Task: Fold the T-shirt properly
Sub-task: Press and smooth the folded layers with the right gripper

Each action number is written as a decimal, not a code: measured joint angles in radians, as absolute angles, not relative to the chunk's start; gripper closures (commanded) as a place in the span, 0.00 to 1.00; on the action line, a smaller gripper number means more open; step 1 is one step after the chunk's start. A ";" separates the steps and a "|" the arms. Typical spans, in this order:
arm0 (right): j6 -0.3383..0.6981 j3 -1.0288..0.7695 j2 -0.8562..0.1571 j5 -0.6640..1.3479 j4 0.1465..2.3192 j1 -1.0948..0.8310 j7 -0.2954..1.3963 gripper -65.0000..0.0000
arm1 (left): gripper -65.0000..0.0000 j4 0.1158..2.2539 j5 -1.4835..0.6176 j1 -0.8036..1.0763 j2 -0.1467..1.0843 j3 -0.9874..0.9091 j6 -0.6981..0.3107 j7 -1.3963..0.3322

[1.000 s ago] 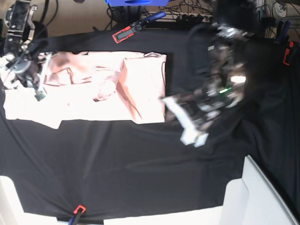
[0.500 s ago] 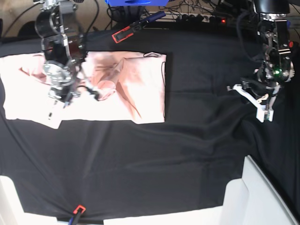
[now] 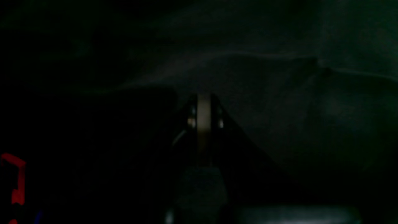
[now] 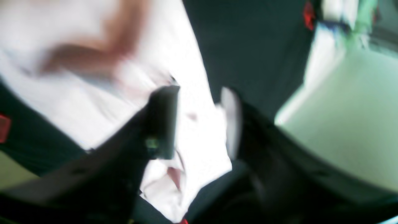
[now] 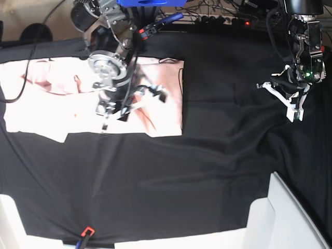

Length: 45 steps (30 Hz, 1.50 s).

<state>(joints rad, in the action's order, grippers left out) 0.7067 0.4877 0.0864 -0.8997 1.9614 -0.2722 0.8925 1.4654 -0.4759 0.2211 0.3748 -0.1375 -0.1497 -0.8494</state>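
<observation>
The pale pink T-shirt [image 5: 46, 106] lies spread on the black tablecloth [image 5: 171, 176] at the upper left, with creases and a raised fold near its middle. My right gripper [image 5: 129, 104] hovers over the shirt's right half. In the blurred right wrist view its fingers [image 4: 163, 121] stand apart over the T-shirt [image 4: 199, 93], and nothing is pinched between them. My left gripper [image 5: 294, 111] hangs at the far right over bare black cloth, away from the shirt. In the dark left wrist view the left gripper [image 3: 203, 118] is shut and empty.
Red clamps [image 5: 142, 33] [image 5: 87, 232] pin the tablecloth at the back and front edges. A white box [image 5: 282, 218] stands at the front right corner. Cables and a blue object [image 5: 150, 2] lie behind the table.
My right arm swept from the shirt's left end to over its right half and its jaws opened. The left arm drew back to the far right.
</observation>
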 measured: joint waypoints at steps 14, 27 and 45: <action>0.704 0.474 0.083 -0.582 1.875 -0.187 0.918 0.27 | 1.00 1.465 -0.476 0.220 0.374 -0.138 -0.150 -0.849; 0.703 0.315 0.084 -0.451 1.711 -0.094 0.911 0.27 | 1.00 1.465 -0.476 0.222 0.374 -0.138 -0.149 -0.849; 0.707 0.245 0.087 -0.449 1.579 -0.076 0.841 0.56 | 1.00 1.465 -0.476 0.222 0.374 -0.136 -0.150 -0.849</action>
<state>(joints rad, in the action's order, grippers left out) 0.7067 0.2447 0.0868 -0.4488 1.5787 -0.0765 0.8406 1.4647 -0.4763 0.2222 0.3744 -0.1364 -0.1497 -0.8486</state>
